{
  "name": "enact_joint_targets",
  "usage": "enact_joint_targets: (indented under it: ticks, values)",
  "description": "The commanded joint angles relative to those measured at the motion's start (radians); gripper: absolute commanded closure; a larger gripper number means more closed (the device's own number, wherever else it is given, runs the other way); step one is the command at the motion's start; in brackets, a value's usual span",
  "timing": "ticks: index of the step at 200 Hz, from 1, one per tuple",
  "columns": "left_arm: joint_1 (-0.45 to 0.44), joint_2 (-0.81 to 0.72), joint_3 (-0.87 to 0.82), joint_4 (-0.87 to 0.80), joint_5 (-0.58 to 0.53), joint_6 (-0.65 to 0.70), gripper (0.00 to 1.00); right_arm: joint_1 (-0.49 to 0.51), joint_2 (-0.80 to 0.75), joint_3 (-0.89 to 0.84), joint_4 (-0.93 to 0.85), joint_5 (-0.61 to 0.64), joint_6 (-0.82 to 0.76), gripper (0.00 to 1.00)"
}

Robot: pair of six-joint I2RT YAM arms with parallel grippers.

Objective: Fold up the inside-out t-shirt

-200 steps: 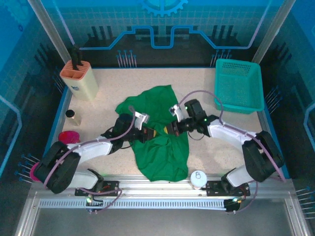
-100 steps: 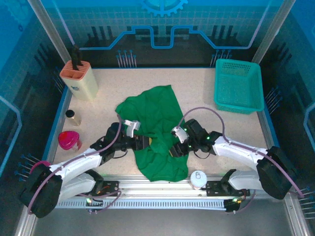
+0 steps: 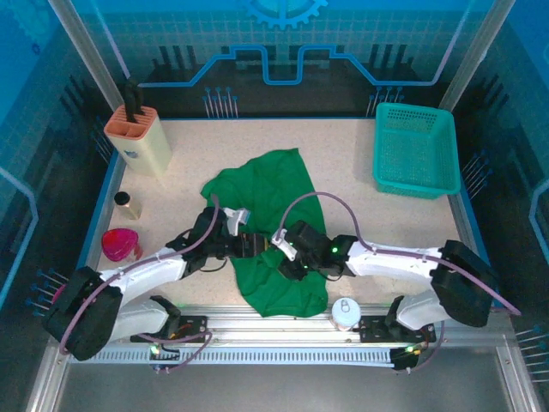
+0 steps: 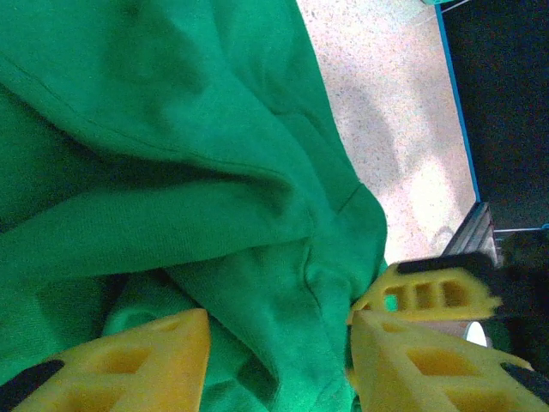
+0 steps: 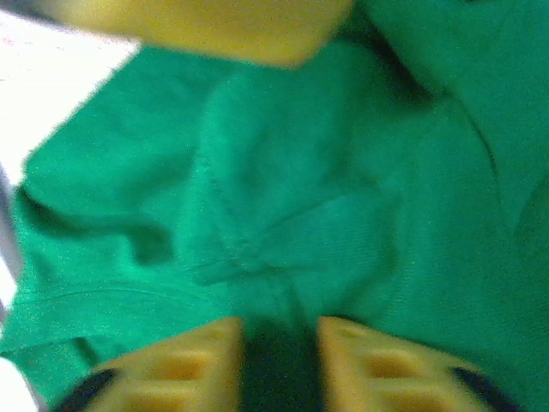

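Seen from above, the plain green soft cloth short-sleeved t-shirt [image 3: 273, 184] lay crumpled on the speckled tabletop [image 3: 360, 215], under the left tool [image 3: 256, 244] and right tool [image 3: 279, 246] and spreading beyond them. At the left wrist, fingers stood apart astride a fold. At the right wrist, fingers were nearly together; any pinch was unclear. The shirt looked limp and light, best taken at hem or shoulder seams, with flat room to spread around it.

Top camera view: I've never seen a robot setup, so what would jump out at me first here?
A bright green t-shirt lies crumpled in the middle of the speckled table. The left gripper and right gripper meet nose to nose over its near half, and a teal basket sits at the far right corner.
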Motion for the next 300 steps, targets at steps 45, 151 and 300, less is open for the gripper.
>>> enact_joint_targets:
  ticks: [45, 151, 300]
  values:
    - [-0.118, -0.134, -0.071, 0.06, -0.115, 0.356, 0.49, -0.272, -0.198, -0.088, 0.164, -0.356, 0.16, 1.0]
    - [-0.232, 0.115, 0.038, 0.172, -0.353, 0.668, 0.53, -0.405, -0.217, -0.112, 0.187, -0.543, 0.138, 1.0]
    - [-0.044, -0.048, 0.303, -0.326, 0.324, 0.242, 1.0, -0.406, -0.369, -0.254, 0.39, -0.267, -0.364, 0.63]
